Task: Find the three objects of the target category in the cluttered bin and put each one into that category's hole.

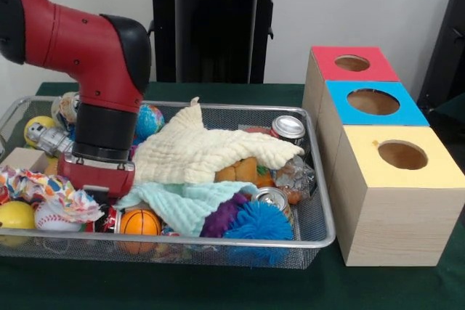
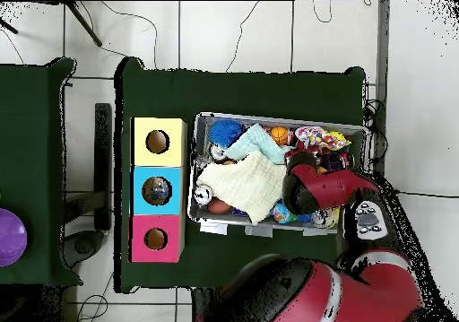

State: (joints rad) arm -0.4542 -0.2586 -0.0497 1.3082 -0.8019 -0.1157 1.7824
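Red-black arm (image 1: 94, 70) reaches down into wire mesh bin (image 1: 320, 208) on green surface (image 1: 407, 288). Gripper (image 1: 98, 192) buried among clutter at bin's end farthest from boxes; cannot tell its state. Just beside gripper: baseball (image 1: 54, 217), orange ball (image 1: 139, 221). Cream cloth (image 1: 200, 152) and mint cloth (image 1: 190, 205) further along. Beyond bin, well apart from gripper: yellow box (image 1: 396, 201), blue box (image 1: 374, 103), red box (image 1: 352, 64), each with round hole on top.
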